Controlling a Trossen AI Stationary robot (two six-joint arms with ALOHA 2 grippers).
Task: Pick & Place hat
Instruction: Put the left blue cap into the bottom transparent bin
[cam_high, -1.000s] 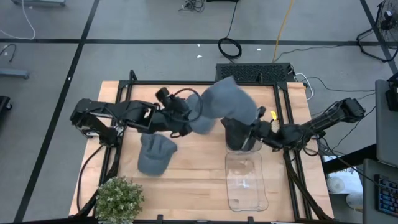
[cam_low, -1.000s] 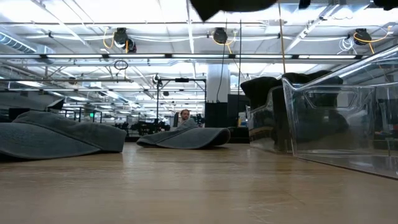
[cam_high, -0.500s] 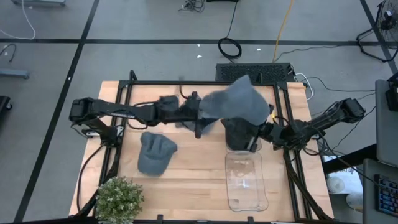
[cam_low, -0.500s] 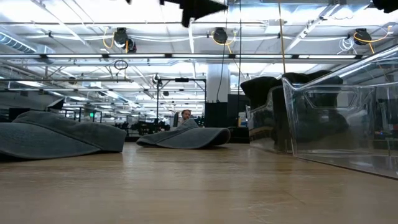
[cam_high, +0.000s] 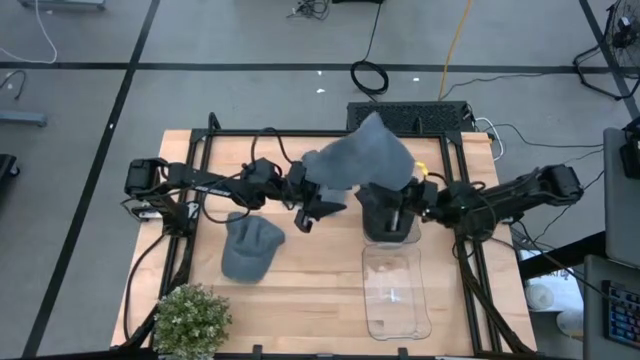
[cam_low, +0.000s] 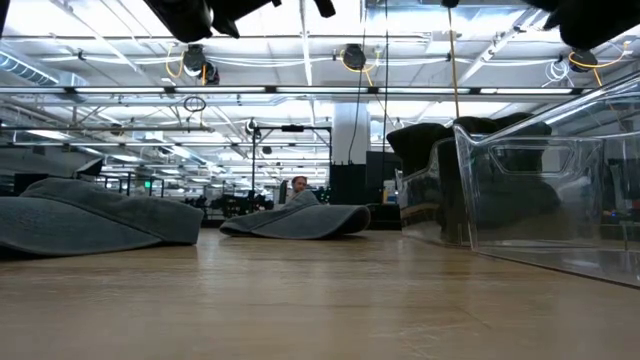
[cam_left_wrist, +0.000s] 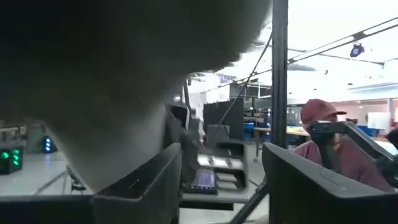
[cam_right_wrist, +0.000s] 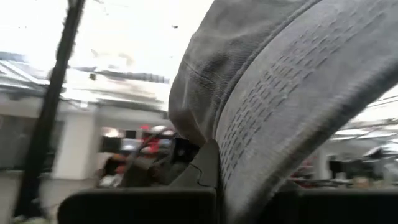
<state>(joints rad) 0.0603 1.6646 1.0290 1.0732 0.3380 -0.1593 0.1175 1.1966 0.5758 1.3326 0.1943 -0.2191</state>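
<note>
Two dark arms reach over a light wooden table (cam_high: 320, 290) with a black frame at its edges, standing on a grey floor (cam_high: 250, 40) marked with dark lines and strewn with cables. Beyond the table, the low view looks into a wide hall of white ceiling beams, hanging lamps and workbenches, where a person (cam_low: 297, 190) sits far back. No writing can be read.

A grey hat (cam_high: 362, 158) hangs in the air above the table's middle, held by the right arm. The left claw (cam_high: 318, 192) is near its lower left edge, fingers part spread. The right claw (cam_high: 412, 190) is closed on the opposite edge, with grey stitched fabric pinched in front of its camera.

A clear plastic bin (cam_high: 396, 292) lies on the table just in front of a dark container (cam_high: 386, 222) under the hat. A second grey hat (cam_high: 248, 246) rests flat on the table left of them. A small green plant (cam_high: 188, 320) stands at the near left corner.
</note>
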